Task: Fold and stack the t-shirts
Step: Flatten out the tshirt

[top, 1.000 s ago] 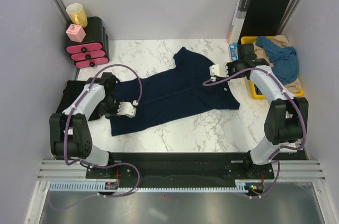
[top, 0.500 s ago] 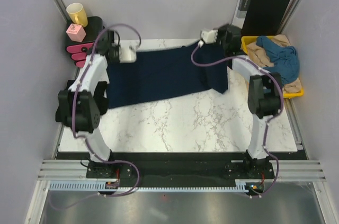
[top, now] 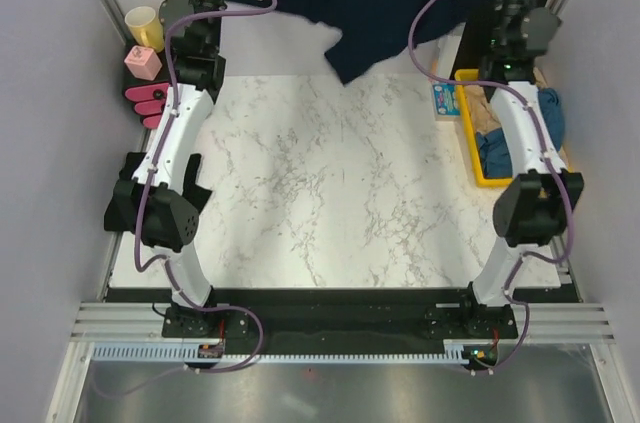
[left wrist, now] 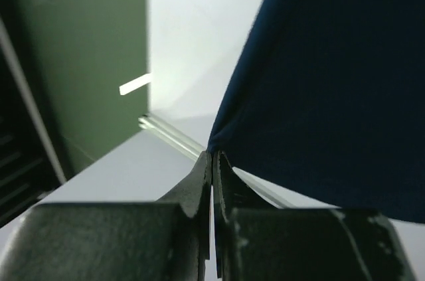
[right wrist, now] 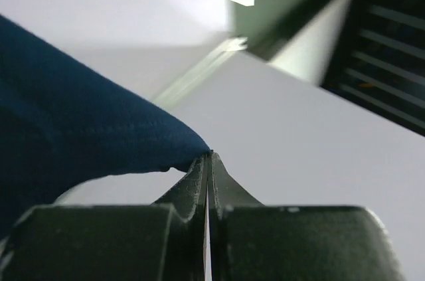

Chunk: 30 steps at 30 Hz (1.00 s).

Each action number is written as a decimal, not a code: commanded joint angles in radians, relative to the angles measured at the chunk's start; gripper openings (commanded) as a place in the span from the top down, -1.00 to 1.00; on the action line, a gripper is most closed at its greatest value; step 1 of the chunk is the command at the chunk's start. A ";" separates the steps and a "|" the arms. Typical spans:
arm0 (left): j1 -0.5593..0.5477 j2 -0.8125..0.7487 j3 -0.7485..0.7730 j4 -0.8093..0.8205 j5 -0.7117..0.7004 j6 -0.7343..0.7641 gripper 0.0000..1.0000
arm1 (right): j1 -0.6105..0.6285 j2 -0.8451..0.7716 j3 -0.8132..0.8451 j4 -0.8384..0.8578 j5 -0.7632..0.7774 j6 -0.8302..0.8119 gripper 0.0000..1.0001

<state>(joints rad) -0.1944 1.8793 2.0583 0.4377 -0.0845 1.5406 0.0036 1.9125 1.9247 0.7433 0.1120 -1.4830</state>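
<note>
T-shirt (top: 370,8) now aloft, in both jaws

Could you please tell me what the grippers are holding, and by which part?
The navy t-shirt: left gripper and right gripper each pinch its edge, at opposite ends.

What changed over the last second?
Both arms swung up and away from their bases, lifting the navy t-shirt off the table. It now hangs stretched between the left gripper and the right gripper. Nothing was let go: both stay shut on its edges. The yellow mug, pink drawers and yellow tray did not move.
</note>
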 commanded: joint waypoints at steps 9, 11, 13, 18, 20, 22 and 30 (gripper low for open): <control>0.052 -0.091 -0.639 0.366 -0.015 -0.001 0.96 | 0.001 -0.453 -0.755 -0.364 -0.276 0.041 1.00; 0.061 -0.129 -0.832 0.374 -0.001 0.021 0.96 | 0.001 -0.529 -0.913 -0.517 -0.294 -0.014 1.00; 0.075 -0.163 -1.026 0.372 0.024 0.047 0.96 | 0.001 -0.602 -1.005 -0.631 -0.311 -0.058 1.00; 0.089 -0.406 -1.317 0.206 0.107 0.064 0.96 | 0.001 -0.704 -1.090 -0.895 -0.325 -0.095 1.00; 0.090 -0.511 -1.345 -0.115 0.173 0.049 0.96 | 0.003 -0.714 -1.051 -1.100 -0.334 -0.106 1.00; 0.102 -0.642 -1.246 -0.497 0.279 0.081 0.97 | 0.003 -0.711 -0.959 -1.303 -0.331 -0.152 1.00; 0.115 -0.655 -0.620 -1.485 0.332 -0.054 0.97 | -0.037 -0.710 -0.505 -1.543 -0.322 -0.069 1.00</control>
<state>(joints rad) -0.0879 1.2221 1.1999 -0.5896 0.1986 1.5929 -0.0120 1.2327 1.2354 -0.6624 -0.1898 -1.5925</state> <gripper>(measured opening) 0.023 0.007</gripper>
